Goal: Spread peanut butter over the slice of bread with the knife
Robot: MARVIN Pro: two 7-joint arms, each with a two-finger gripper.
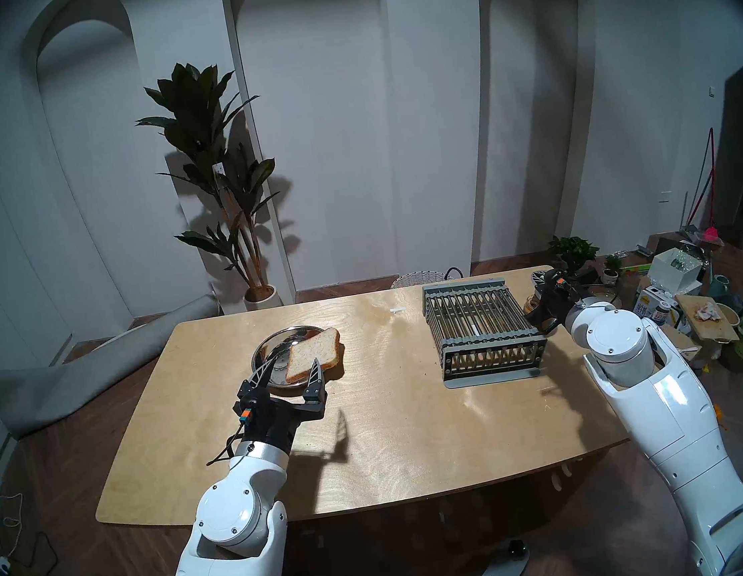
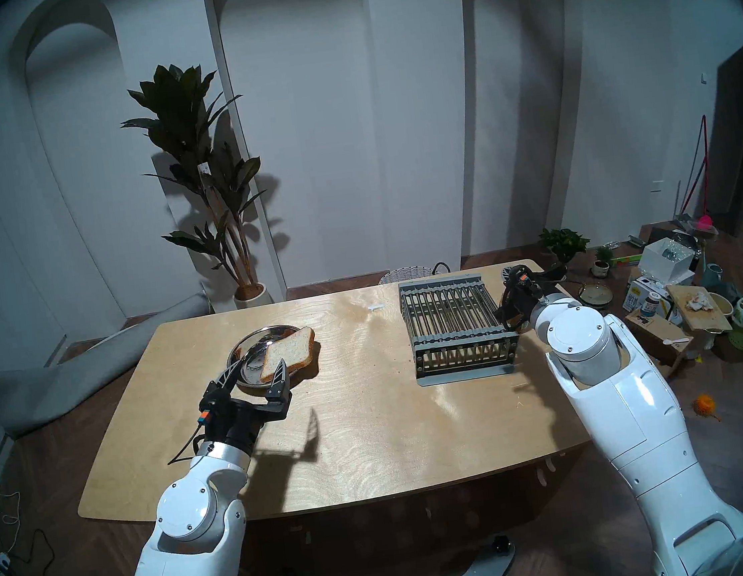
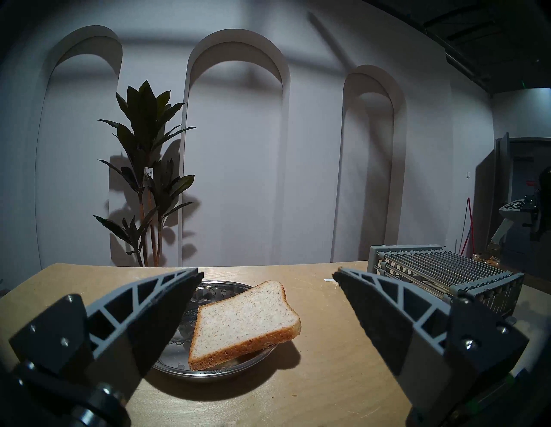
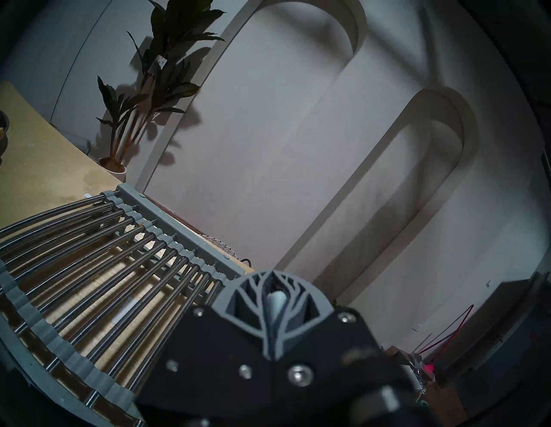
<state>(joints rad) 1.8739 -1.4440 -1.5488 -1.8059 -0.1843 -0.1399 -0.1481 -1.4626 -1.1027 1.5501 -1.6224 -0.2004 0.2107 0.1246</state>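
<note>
Left gripper [image 1: 294, 363]: hovering at centre-left of the head view, jaws standing wide apart, gripping nothing; its tips are framing the near rim of the plate [image 1: 273, 342].

Plate: sitting on the table [image 1: 376, 420], well in from the left edge.

Bread [image 1: 312, 354]: lying tilted on the plate's right side, its right corner overhanging the rim; top bare, no spread showing in the left wrist view [image 3: 244, 320].

Open table: running bare between plate and rack, and across the whole near half.

Rack [image 1: 481, 320]: standing right of centre, near the far edge.

Jar [image 1: 531, 304]: peeking out just right of the rack, mostly hidden by the right wrist; tan peanut butter showing inside, label not readable.

Right gripper [image 4: 275, 293]: hanging at the rack's right side near the table's far right corner, fingers [image 4: 293, 298] pressed together on a pale stub, seemingly the knife [image 4: 276, 299] handle; blade out of sight.

Writing: none readable on the table; cartons on the floor at far right too small to read.
</note>
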